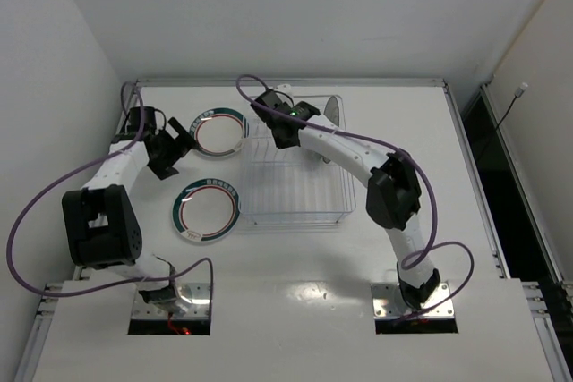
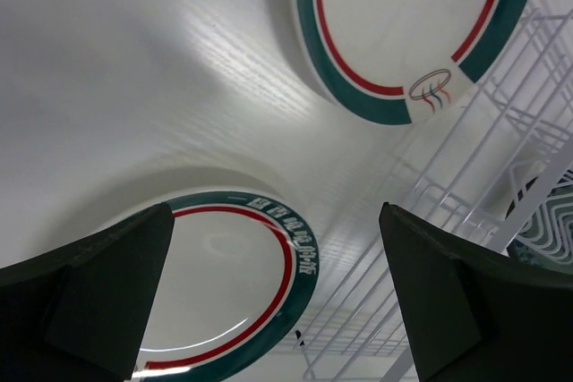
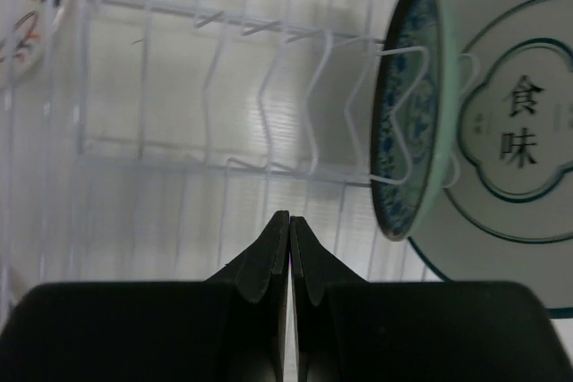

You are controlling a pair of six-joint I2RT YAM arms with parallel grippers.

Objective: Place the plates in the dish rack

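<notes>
Right pincer (image 3: 288, 239) was shut and empty over the dish rack (image 1: 295, 219); left pincer (image 2: 277, 257) gaped near two banded plates (image 1: 207, 209) flat on the counter (image 1: 313, 266), whose low rims might slip free.

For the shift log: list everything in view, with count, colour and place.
Far banded plate: 1, white with green-and-red rim, flat on the table left of the rack.
Near banded plate: 1, same colours, flat on the table, left of the rack's near corner.
Patterned plate: 1, teal-blue, on edge between tines.
Lettered plate: 1, pale with dark characters, behind the patterned plate.
Dish rack: 1, white, mid-table.
Table: 1, white.
Left claw: 1, black, open, above the banded plates.
Right claw: 1, black, shut, empty, over the rack.
</notes>
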